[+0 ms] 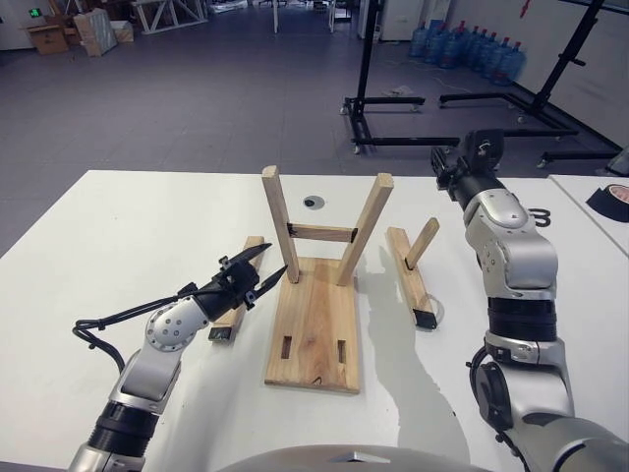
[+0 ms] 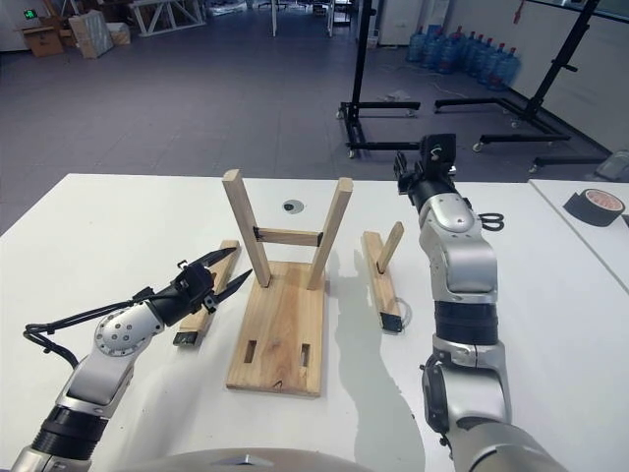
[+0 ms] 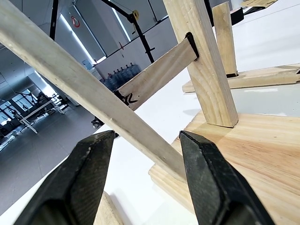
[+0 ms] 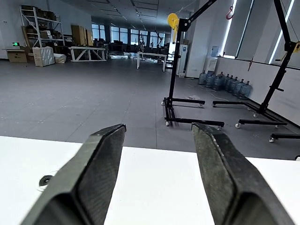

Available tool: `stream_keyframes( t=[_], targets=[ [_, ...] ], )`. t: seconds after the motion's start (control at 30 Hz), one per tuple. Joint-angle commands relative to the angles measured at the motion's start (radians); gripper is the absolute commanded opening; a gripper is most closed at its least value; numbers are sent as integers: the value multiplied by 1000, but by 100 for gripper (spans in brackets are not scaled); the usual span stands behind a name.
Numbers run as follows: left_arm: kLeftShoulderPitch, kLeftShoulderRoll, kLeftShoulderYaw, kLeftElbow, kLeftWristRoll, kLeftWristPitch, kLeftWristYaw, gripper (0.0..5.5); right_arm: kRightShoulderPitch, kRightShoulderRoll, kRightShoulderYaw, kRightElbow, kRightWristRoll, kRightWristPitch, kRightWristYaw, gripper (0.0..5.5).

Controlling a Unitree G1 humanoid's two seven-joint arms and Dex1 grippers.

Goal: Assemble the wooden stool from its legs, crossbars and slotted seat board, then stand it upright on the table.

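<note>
the left arm [image 1: 162, 339] and right arm [image 1: 511, 251] wear rounded silver-grey shells with black joint bands. a black cable [image 1: 118, 317] loops off the left forearm. the fingers [image 3: 86, 183] are black, tapered and finely textured.

Seat board [image 1: 314, 329] noted as pale honey wood, straight-grained. Loose leg [image 1: 412, 285] is tipped black at the near end. Surface [image 1: 118, 226] recorded white. Fingers [image 3: 84, 183] seen matt black, finely textured.

Bright, even overhead light; soft shadows, faint sheen on white table [image 1: 118, 226].
</note>
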Motion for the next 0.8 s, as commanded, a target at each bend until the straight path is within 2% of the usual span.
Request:
stream_keyframes(
  t=[0.03,0.17,0.37,0.57,0.67,0.8],
  targets=[
    [-10,1,-8,8,10,-2,-3,253,127,25,73,142,-67,-67,18,259],
    [-8,6,-5,9,6,-2,-9,253,172,45,81,233,-105,-121,-2,259],
    [-9,4,-6,10,7,-2,-7,253,128,53,43,210,-91,-153,-2,259],
    [0,1,-7,8,8,-3,-3,253,73,76,-29,17,-35,-207,-18,259],
    [22,3,-3,10,8,-6,2,253,54,65,-26,-89,-39,-207,-12,259],
    [71,5,7,-8,10,-7,17,253,134,52,-35,-287,-16,-177,25,259]
  ],
)
